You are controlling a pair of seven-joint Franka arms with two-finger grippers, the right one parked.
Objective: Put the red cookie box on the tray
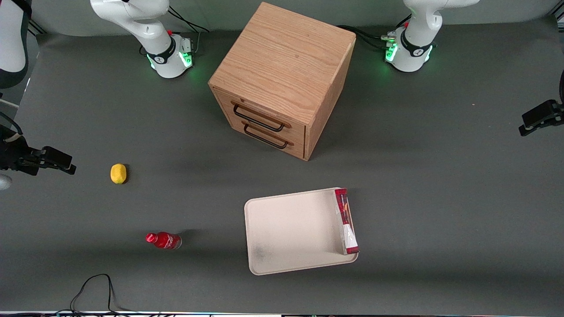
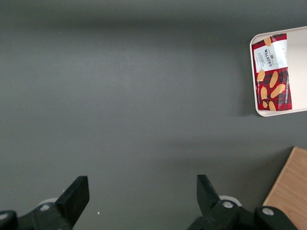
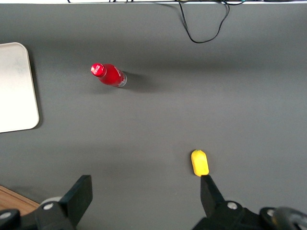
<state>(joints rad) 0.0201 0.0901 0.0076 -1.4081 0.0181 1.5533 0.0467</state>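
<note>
Red with white and grey panels, the red cookie box (image 1: 346,221) lay on the tray (image 1: 286,229), stretched along the tray's short edge at three o'clock in the front view, the edge nearest the working arm's end of the table. Its long side ran just inside the low rim, from about one o'clock to about five o'clock of the tray. The left wrist view also caught the box (image 2: 272,72), its tartan face and pictured biscuits turned toward the working arm's end, on the cream tray (image 2: 297,67).

Well apart from it, the gripper (image 1: 528,123) hung above bare grey table at roughly two o'clock from the tray, out at the working arm's end. Its fingers (image 2: 76,194) stood spread wide, nothing between them, with only dark table surface below the gripper (image 2: 141,194).

At twelve o'clock from the tray stood a wooden cabinet (image 1: 282,75), its two drawers shut. Toward the parked arm's end, a small red bottle (image 1: 164,240) lay at nine o'clock from the tray, and a yellow lemon-like object (image 1: 118,173) sat at ten o'clock, farther from the front camera than the bottle.
</note>
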